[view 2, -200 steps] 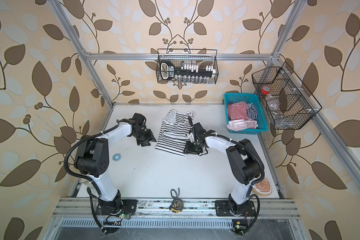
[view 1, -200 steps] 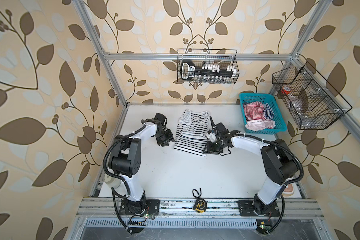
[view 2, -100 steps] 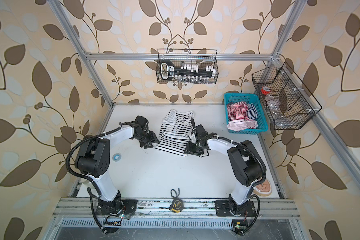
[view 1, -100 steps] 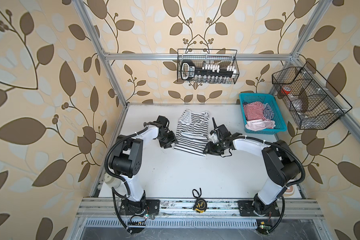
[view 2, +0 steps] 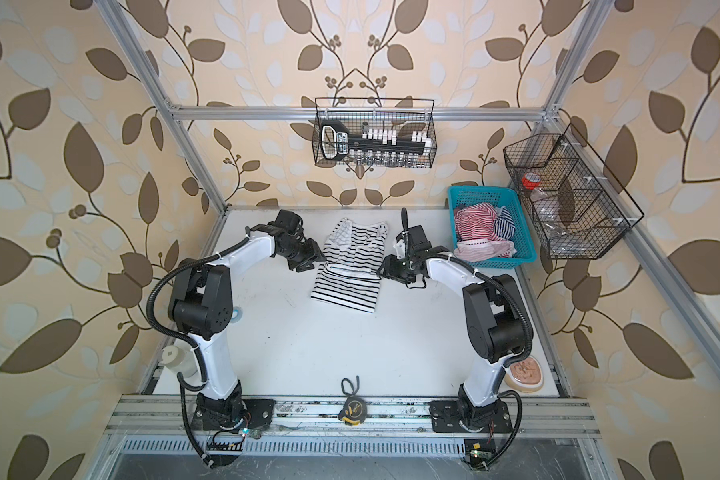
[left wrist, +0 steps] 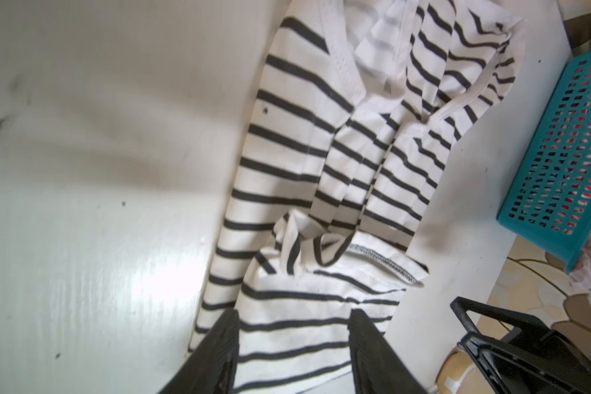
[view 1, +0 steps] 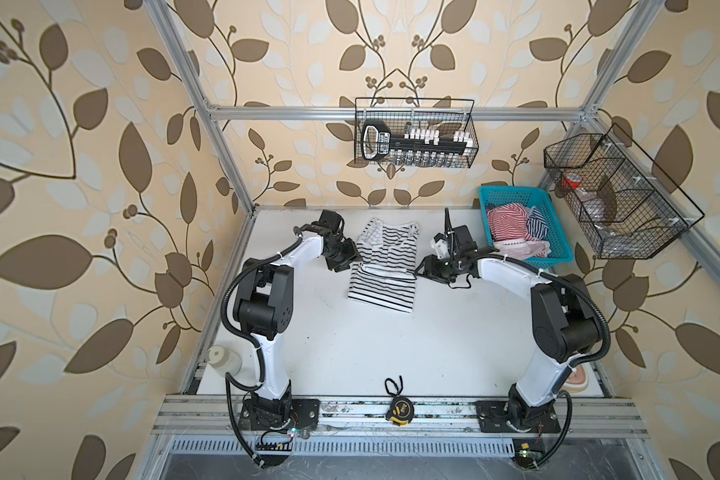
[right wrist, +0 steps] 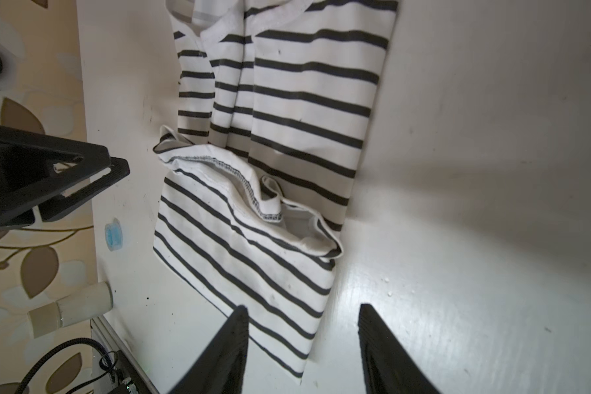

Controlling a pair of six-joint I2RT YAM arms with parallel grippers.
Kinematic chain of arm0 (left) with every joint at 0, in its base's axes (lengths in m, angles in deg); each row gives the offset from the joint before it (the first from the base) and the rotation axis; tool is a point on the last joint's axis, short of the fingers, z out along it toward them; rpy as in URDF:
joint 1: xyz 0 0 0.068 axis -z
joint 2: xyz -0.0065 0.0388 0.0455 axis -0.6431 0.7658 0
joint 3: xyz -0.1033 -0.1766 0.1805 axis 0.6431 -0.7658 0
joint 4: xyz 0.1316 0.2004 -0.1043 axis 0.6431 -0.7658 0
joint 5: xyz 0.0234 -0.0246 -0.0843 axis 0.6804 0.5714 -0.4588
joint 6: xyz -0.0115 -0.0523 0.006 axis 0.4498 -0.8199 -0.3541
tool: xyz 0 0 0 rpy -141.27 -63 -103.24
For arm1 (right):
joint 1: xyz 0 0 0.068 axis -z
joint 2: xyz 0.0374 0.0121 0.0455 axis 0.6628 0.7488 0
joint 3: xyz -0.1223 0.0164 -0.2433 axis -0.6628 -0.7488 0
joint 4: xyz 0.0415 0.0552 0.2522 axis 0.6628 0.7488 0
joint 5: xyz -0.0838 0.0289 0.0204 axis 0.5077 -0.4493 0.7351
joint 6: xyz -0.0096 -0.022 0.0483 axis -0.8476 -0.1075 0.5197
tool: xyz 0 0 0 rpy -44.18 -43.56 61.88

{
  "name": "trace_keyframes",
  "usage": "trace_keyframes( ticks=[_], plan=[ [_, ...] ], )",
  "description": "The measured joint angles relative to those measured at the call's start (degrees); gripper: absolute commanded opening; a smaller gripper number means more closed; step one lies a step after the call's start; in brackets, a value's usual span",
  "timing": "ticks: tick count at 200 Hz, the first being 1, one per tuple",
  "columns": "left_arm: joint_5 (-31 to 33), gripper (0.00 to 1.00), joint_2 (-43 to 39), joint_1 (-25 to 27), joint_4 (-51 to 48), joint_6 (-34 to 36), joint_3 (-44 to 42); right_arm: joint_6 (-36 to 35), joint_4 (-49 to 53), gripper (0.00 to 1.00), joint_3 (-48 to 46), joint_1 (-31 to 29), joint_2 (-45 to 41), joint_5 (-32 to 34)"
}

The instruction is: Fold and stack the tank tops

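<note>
While the black-and-white tank top (view 1: pixel 385 266) lies mid-table, its soft knit shows thin dark stripes, white trim at the neck, and a stitched hem folded up and rumpled across the middle. The left fingers (left wrist: pixel 215 354), black and ridged, stand spread over the shirt's left edge, gripping nothing. The right fingers (right wrist: pixel 219 354) are spread too, at the opposite edge near a lower corner, nothing held.

Back right, the turquoise plastic mesh basket (view 1: pixel 512 192) holds the red-and-white tank top (view 1: pixel 506 220) and the navy-and-white tank top (view 1: pixel 537 222), both crumpled, pale cloth spilling over its near rim.

The white table (view 1: pixel 371 353) is glossy, scuffed and speckled. Leaf-patterned wallpaper (view 1: pixel 100 208) runs all round behind an aluminium frame (view 1: pixel 287 111), and a black wire basket (view 1: pixel 414 133) hangs on the back wall.
</note>
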Motion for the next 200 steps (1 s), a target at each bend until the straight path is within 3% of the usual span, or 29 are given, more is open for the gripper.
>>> trace_keyframes(
  ticks=[60,126,200],
  plan=[
    [-0.1,0.49,9.0,0.0,-2.0,1.0,5.3,0.0,-0.6,0.39,3.5,0.3,7.5,-3.5],
    [-0.2,0.49,9.4,0.0,-2.8,1.0,8.8,0.6,-2.3,0.39,4.3,0.3,9.9,-5.0],
    [-1.6,0.44,10.4,0.3,-2.9,1.1,9.3,1.1,-3.5,0.25,7.6,0.2,11.1,-6.1]
  ],
)
